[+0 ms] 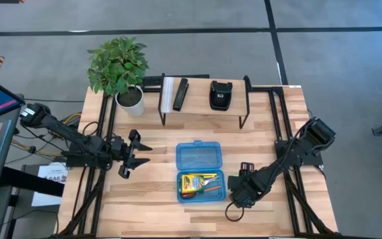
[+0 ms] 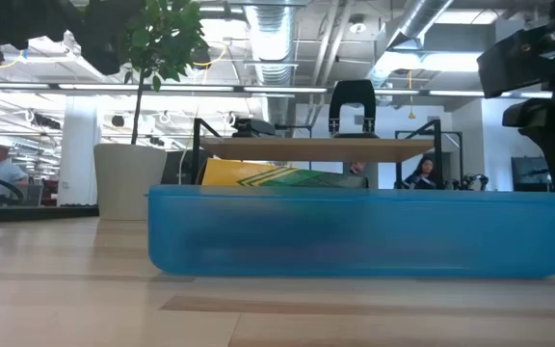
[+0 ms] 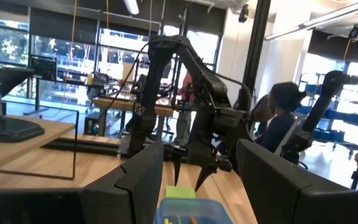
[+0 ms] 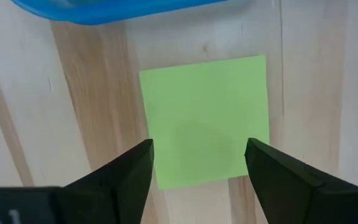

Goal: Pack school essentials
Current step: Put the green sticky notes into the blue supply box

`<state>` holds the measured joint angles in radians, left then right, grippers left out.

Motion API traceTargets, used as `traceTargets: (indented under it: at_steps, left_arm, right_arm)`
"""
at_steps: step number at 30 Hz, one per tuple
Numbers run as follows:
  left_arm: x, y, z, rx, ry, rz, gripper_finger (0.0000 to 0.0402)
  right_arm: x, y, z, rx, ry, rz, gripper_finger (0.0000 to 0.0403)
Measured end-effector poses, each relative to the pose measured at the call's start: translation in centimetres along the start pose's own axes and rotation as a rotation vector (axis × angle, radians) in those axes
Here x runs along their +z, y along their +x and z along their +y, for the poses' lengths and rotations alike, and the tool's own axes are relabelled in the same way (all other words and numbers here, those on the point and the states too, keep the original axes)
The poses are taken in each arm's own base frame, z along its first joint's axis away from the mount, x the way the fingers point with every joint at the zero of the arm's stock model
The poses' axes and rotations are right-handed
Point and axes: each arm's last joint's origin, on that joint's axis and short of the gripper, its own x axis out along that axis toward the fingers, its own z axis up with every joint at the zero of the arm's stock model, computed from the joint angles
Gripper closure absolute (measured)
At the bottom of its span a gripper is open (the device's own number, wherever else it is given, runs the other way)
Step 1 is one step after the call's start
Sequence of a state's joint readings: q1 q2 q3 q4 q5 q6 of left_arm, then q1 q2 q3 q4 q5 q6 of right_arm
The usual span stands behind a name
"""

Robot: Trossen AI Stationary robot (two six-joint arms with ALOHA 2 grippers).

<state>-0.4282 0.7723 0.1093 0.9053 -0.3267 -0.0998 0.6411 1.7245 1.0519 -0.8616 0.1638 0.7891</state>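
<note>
A blue plastic case (image 1: 199,171) lies open at mid-table, lid part (image 1: 199,157) toward the far edge. Its tray holds a yellow-green crayon box (image 1: 191,184) and dark-red-handled scissors (image 1: 211,184). A lime-green sticky-note pad (image 4: 207,118) lies flat on the wood just right of the case. My right gripper (image 4: 197,168) points down over it, open, one fingertip over each side of the pad's edge. In the high view the right gripper (image 1: 241,189) hides the pad. My left gripper (image 1: 128,155) is open, held level left of the case. Pencils, pen and eraser I cannot make out.
A potted plant (image 1: 119,66) stands at the far left corner. A low shelf rack (image 1: 204,99) at the far edge carries white and black bars (image 1: 174,94) and a black hole punch. Bare wood lies near the case. People show in the room behind.
</note>
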Motion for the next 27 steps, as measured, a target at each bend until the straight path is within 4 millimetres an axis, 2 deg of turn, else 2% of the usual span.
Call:
traceTargets:
  at_steps: [14, 20, 27]
  left_arm:
    - [0.0, 0.0, 0.0, 0.001, 0.001, 0.003, 0.021]
    - [0.0, 0.0, 0.0, 0.001, 0.0, 0.003, 0.021]
    - [0.0, 0.0, 0.0, 0.001, -0.001, 0.002, 0.021]
  right_arm:
    - [0.2, 1.9, 0.5, -0.042, -0.035, 0.044, 0.0037]
    - [0.4, 1.6, 0.6, -0.042, -0.042, 0.057, 0.0032]
    - [1.4, -0.2, 0.8, -0.047, -0.035, 0.064, 0.0034]
